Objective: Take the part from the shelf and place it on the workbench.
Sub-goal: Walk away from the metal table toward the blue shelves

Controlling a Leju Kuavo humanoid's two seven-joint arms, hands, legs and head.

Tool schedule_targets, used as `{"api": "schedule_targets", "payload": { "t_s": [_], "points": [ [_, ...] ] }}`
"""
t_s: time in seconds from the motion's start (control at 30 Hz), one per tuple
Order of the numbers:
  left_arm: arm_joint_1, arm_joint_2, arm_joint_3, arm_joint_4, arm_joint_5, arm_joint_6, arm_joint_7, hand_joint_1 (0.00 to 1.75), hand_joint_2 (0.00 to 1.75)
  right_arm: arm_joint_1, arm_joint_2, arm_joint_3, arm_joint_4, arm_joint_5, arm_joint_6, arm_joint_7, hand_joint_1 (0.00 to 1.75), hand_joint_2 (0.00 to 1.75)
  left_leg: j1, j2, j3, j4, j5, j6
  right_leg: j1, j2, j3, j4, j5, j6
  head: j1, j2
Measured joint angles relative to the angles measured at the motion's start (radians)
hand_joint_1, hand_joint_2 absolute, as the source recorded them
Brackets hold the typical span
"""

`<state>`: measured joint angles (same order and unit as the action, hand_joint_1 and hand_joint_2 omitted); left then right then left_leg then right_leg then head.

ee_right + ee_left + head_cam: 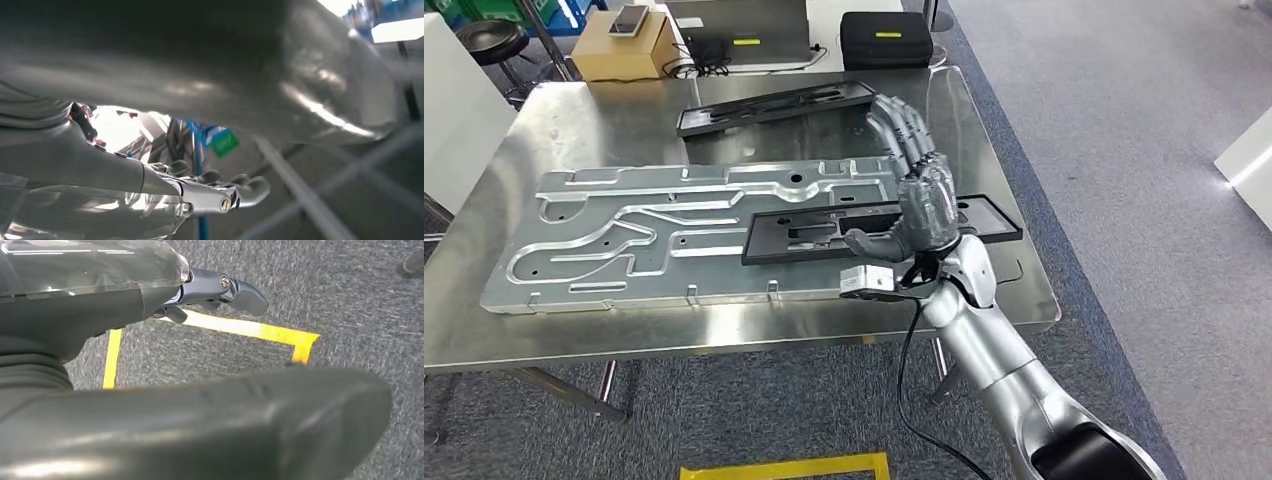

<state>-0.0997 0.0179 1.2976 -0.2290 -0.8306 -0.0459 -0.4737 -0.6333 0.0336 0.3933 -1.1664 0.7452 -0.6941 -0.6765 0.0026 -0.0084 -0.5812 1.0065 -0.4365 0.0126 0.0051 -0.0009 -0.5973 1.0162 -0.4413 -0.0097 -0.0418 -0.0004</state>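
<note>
A long black frame-shaped part (804, 235) lies flat on the steel workbench (574, 120), overlapping the right end of a large machined aluminium plate (624, 235). My right hand (924, 200) hovers over the right half of this part with fingers stretched out straight and thumb spread toward the part, holding nothing. A second similar black part (774, 105) lies further back on the bench. In the right wrist view my right hand (150, 185) shows extended fingers (250, 190). My left hand (100, 305) hangs above the grey floor, empty, fingers extended.
Behind the bench sit a cardboard box (622, 45) with a phone on it, a grey laptop (739, 30) and a black case (886, 38). A black stool (489, 40) stands at the back left. Yellow tape (784, 468) marks the carpet in front of the bench.
</note>
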Motion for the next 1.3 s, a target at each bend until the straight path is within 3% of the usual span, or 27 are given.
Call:
{"api": "schedule_targets", "payload": {
  "t_s": [0.13,0.17,0.23,0.3,0.33,0.37,0.4,0.47,0.5,0.6,0.67,0.77,0.8,0.83,0.87,0.93,1.0,1.1,1.13,1.17,1.27,1.3],
  "points": [
    [0.010,-0.006,0.006,0.000,0.013,-0.014,-0.002,0.00,0.00,0.116,-0.046,-0.060,-0.229,-0.028,0.003,0.005,0.00,0.00,-0.001,0.001,-0.004,0.019,-0.022,-0.018,-0.008,0.000,0.007,-0.016,0.005,-0.014,0.000,0.000],
    [0.010,-0.007,0.007,0.000,0.014,-0.014,-0.002,0.00,0.00,0.131,-0.053,-0.069,-0.263,-0.031,0.004,0.003,0.00,0.00,0.000,0.002,-0.019,0.056,-0.046,-0.022,-0.012,0.000,0.009,-0.020,0.007,-0.018,0.000,0.000],
    [0.010,-0.008,0.009,0.000,0.015,-0.015,-0.004,0.00,0.00,0.157,-0.061,-0.084,-0.313,-0.022,0.004,0.004,0.00,0.00,0.006,0.003,-0.074,0.182,-0.112,-0.031,-0.013,0.000,0.009,-0.021,0.007,-0.022,0.000,0.000],
    [0.010,-0.009,0.014,0.000,0.019,-0.020,-0.010,0.00,0.00,0.194,-0.067,-0.110,-0.350,0.009,0.002,0.015,0.00,0.00,0.011,0.003,-0.117,0.276,-0.142,-0.038,-0.012,0.001,0.010,-0.020,0.006,-0.021,0.000,0.000],
    [0.010,-0.010,0.017,0.000,0.022,-0.023,-0.014,0.00,0.00,0.221,-0.072,-0.136,-0.370,0.021,0.000,0.022,0.00,0.00,0.012,0.003,-0.114,0.271,-0.129,-0.039,-0.012,0.001,0.012,-0.020,0.005,-0.019,0.000,0.000],
    [0.011,-0.011,0.020,0.000,0.026,-0.026,-0.019,0.00,0.00,0.253,-0.081,-0.173,-0.391,0.024,0.000,0.026,0.00,0.00,0.014,0.003,-0.091,0.226,-0.100,-0.039,-0.013,0.000,0.015,-0.019,0.003,-0.016,0.000,0.000],
    [0.013,-0.012,0.023,0.000,0.030,-0.028,-0.023,0.00,0.00,0.290,-0.092,-0.217,-0.413,0.018,-0.001,0.024,0.00,0.00,0.015,0.003,-0.054,0.154,-0.065,-0.038,-0.013,-0.003,0.019,-0.019,0.001,-0.012,0.000,0.000],
    [0.018,-0.013,0.028,0.000,0.039,-0.029,-0.030,0.00,0.00,0.370,-0.127,-0.326,-0.446,-0.020,-0.001,0.007,0.00,0.00,0.013,0.000,0.010,0.034,-0.022,-0.030,-0.010,-0.008,0.023,-0.016,-0.002,-0.002,0.000,0.000],
    [0.022,-0.014,0.033,0.000,0.043,-0.028,-0.032,0.00,0.00,0.414,-0.146,-0.384,-0.457,-0.041,-0.001,-0.002,0.00,0.00,0.011,-0.001,0.024,0.007,-0.016,-0.024,-0.009,-0.010,0.023,-0.014,-0.001,0.003,0.000,0.000],
    [0.032,-0.016,0.048,0.000,0.050,-0.026,-0.032,0.00,0.00,0.542,-0.196,-0.535,-0.479,-0.076,-0.002,-0.015,0.00,0.00,0.008,-0.002,0.021,0.000,-0.012,-0.003,-0.011,-0.010,0.021,-0.011,-0.002,0.020,0.000,0.000],
    [0.033,-0.018,0.053,0.000,0.050,-0.024,-0.032,0.00,0.00,0.607,-0.210,-0.611,-0.485,-0.078,-0.002,-0.017,0.00,0.00,0.008,0.002,0.015,-0.006,-0.003,0.013,-0.014,-0.005,0.005,0.029,-0.046,0.030,0.000,0.000],
    [0.029,-0.021,0.056,0.000,0.048,-0.022,-0.032,0.00,0.00,0.686,-0.208,-0.705,-0.486,-0.071,-0.002,-0.017,0.00,0.00,0.003,0.006,-0.007,-0.007,0.012,0.028,-0.018,-0.002,-0.061,0.214,-0.170,0.037,0.000,0.000],
    [0.029,-0.022,0.056,0.000,0.047,-0.022,-0.032,0.00,0.00,0.706,-0.205,-0.729,-0.485,-0.068,-0.002,-0.017,0.00,0.00,0.001,0.007,-0.017,-0.006,0.018,0.030,-0.018,-0.002,-0.072,0.259,-0.188,0.038,0.000,0.000],
    [0.029,-0.022,0.057,0.000,0.046,-0.021,-0.032,0.00,0.00,0.723,-0.201,-0.752,-0.483,-0.066,-0.001,-0.017,0.00,0.00,-0.001,0.007,-0.026,-0.004,0.024,0.030,-0.018,-0.002,-0.065,0.269,-0.186,0.038,0.000,0.000],
    [0.030,-0.023,0.057,0.000,0.046,-0.021,-0.033,0.00,0.00,0.738,-0.195,-0.773,-0.480,-0.065,-0.001,-0.017,0.00,0.00,-0.002,0.007,-0.035,-0.002,0.029,0.029,-0.018,-0.002,-0.037,0.238,-0.165,0.036,0.000,0.000],
    [0.030,-0.025,0.058,0.000,0.043,-0.019,-0.037,0.00,0.00,0.760,-0.178,-0.810,-0.471,-0.063,-0.001,-0.017,0.00,0.00,-0.005,0.007,-0.051,0.004,0.041,0.024,-0.017,-0.002,0.062,0.095,-0.118,0.027,0.000,0.000],
    [0.031,-0.027,0.058,0.000,0.039,-0.018,-0.044,0.00,0.00,0.774,-0.156,-0.844,-0.465,-0.059,-0.002,-0.018,0.00,0.00,-0.007,0.007,-0.058,0.007,0.052,0.014,-0.011,-0.002,0.128,-0.010,-0.100,0.020,0.000,0.000],
    [0.034,-0.029,0.058,0.000,0.031,-0.019,-0.053,0.00,0.00,0.792,-0.120,-0.900,-0.461,-0.048,-0.002,-0.019,0.00,0.00,-0.006,0.006,-0.057,0.005,0.068,-0.003,-0.009,-0.002,0.129,-0.030,-0.088,0.007,-0.001,0.000],
    [0.036,-0.030,0.058,0.000,0.028,-0.020,-0.055,0.00,0.00,0.798,-0.109,-0.918,-0.459,-0.043,-0.002,-0.019,0.00,0.00,-0.006,0.005,-0.062,0.012,0.057,-0.009,-0.011,-0.003,0.122,-0.032,-0.079,0.000,-0.001,0.000],
    [0.038,-0.030,0.058,0.000,0.026,-0.021,-0.056,0.00,0.00,0.804,-0.097,-0.935,-0.457,-0.037,-0.002,-0.020,0.00,0.00,-0.004,0.005,-0.071,0.035,0.026,-0.015,-0.014,-0.005,0.112,-0.035,-0.068,-0.007,-0.001,0.000],
    [0.041,-0.031,0.058,0.000,0.025,-0.021,-0.057,0.00,0.00,0.817,-0.068,-0.980,-0.440,-0.012,0.008,-0.020,0.00,0.00,0.001,0.005,-0.112,0.200,-0.124,-0.029,-0.016,-0.007,0.071,-0.034,-0.035,-0.017,-0.001,0.000],
    [0.041,-0.032,0.058,0.000,0.025,-0.021,-0.057,0.00,0.00,0.816,-0.060,-0.997,-0.422,0.002,0.019,-0.020,0.00,0.00,0.002,0.005,-0.117,0.255,-0.149,-0.032,-0.016,-0.007,0.056,-0.032,-0.024,-0.016,-0.001,0.000]
  ]
}}
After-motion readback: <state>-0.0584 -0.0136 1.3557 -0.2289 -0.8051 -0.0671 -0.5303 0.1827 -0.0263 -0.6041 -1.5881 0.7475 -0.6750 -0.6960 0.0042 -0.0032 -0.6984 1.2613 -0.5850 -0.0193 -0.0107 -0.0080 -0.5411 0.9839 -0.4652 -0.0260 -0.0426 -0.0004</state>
